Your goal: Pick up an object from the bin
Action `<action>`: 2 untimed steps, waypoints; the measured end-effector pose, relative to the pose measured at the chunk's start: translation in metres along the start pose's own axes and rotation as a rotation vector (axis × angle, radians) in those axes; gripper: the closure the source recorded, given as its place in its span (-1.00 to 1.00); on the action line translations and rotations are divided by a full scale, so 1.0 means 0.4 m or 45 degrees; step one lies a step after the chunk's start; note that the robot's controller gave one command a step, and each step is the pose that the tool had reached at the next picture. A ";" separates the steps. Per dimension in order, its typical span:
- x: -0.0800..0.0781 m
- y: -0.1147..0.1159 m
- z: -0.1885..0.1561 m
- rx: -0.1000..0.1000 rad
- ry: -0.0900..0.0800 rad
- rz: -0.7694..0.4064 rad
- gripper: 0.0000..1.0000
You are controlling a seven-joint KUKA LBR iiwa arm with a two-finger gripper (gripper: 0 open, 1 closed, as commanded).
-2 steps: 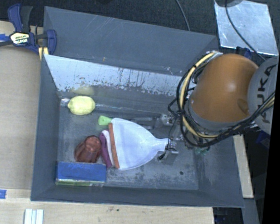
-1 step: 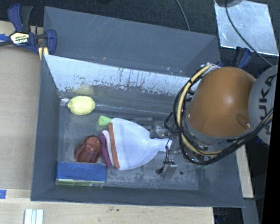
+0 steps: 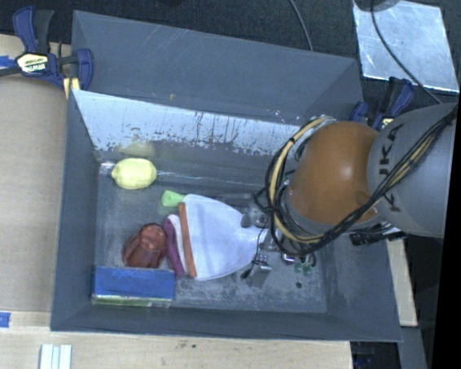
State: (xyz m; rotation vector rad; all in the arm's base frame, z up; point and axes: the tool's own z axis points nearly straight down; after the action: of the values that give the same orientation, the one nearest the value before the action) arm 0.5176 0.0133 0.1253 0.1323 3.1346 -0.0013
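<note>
The grey metal bin [image 3: 78, 229] is sitting on a pale board, with dark flooring showing along the top of the frame. Its sloped walls are leading down to a scuffed, flat floor in the middle of the frame.

The gripper [image 3: 257, 246] is hanging low at the centre right of that floor, just beside the right edge of a white fan-shaped cloth piece [image 3: 216, 239]. We are unable to tell whether the gripper is spread or pressed together, because the orange wrist cover [image 3: 334, 170] is hiding much of it.

A purple strip [image 3: 171, 247] and a reddish-brown lump [image 3: 146, 246] are lying against the left side of the cloth piece. A blue block [image 3: 134, 284] is resting at the lower left. A yellow rounded item [image 3: 134, 174] and a small green piece [image 3: 171, 200] are lying at the upper left.

We are judging the step in hand to be the final approach to the white piece. We are advising the following:
- Centre the gripper over the near edge of the white piece.
- Descend close to the floor, since the piece is probably lying thin and flat.
- Close on a raised fold.
- Lift straight up, so that the neighbouring things are not dragged.
</note>
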 end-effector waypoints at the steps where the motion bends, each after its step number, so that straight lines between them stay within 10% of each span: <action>1: 0.026 0.017 -0.131 -0.003 -0.028 -0.201 -1.00; 2: -0.013 0.014 -0.108 -0.001 -0.011 -0.015 -1.00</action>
State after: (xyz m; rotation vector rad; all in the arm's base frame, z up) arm 0.5230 0.0185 0.1686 0.1138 3.1269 -0.0008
